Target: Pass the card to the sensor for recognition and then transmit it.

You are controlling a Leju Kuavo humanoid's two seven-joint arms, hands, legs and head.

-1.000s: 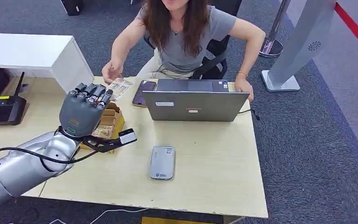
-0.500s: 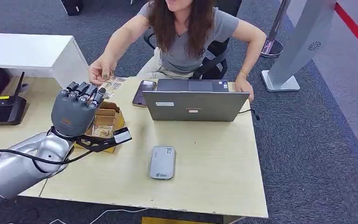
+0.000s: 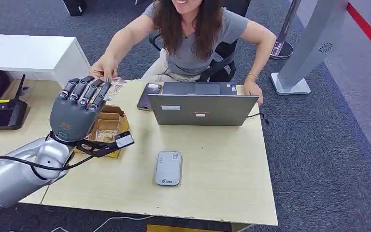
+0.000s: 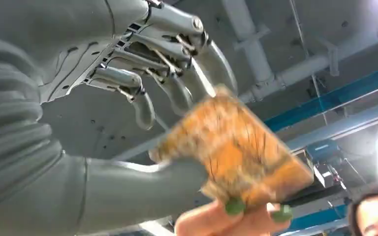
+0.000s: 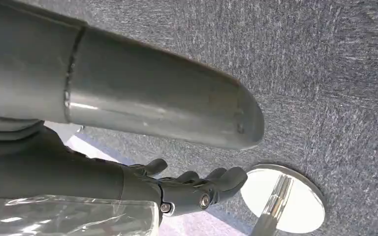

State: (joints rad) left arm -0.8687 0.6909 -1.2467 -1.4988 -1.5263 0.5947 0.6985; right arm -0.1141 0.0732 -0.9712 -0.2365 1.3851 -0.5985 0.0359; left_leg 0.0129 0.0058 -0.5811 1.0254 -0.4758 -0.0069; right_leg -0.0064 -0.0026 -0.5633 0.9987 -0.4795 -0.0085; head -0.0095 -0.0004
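— What are your fingers point(image 4: 177, 93) doing?

— On my left hand point(image 3: 75, 113) they are loosely curved and apart, pointing up and away from me. From the wrist camera I see my thumb point(image 4: 142, 184) under the card point(image 4: 236, 152) and the fingers arched over its far edge. The person's hand point(image 4: 226, 221) grips the same card from its other side, fingertips on its edge. Whether I am really pinching it, or it only lies against my thumb, I cannot tell.

— And the card itself?

— Orange-brown, a little blurred, raised above the table's back-left part — between my palm and the person's hand point(image 3: 104, 67), which reaches in from across the table point(image 3: 212, 159). From my head I see the back of my own hand, and the card shows at my fingertips.

— What lies around the hand?

— Just beneath it, an open cardboard box point(image 3: 107, 126) holding a few cards. Well to its right, nearer my edge of the table, the grey sensor point(image 3: 168, 168) lies flat. Behind that stands a laptop point(image 3: 200, 106) with its lid towards me, and a phone point(image 3: 146, 95) lies beside its left corner. The person point(image 3: 193, 38) sits behind it (their other hand rests at the table's far-right corner).

— Your right hand?

— My right hand point(image 5: 192, 189) hangs over grey carpet beside a round metal post base point(image 5: 285, 201), fingers extended, nothing in them.
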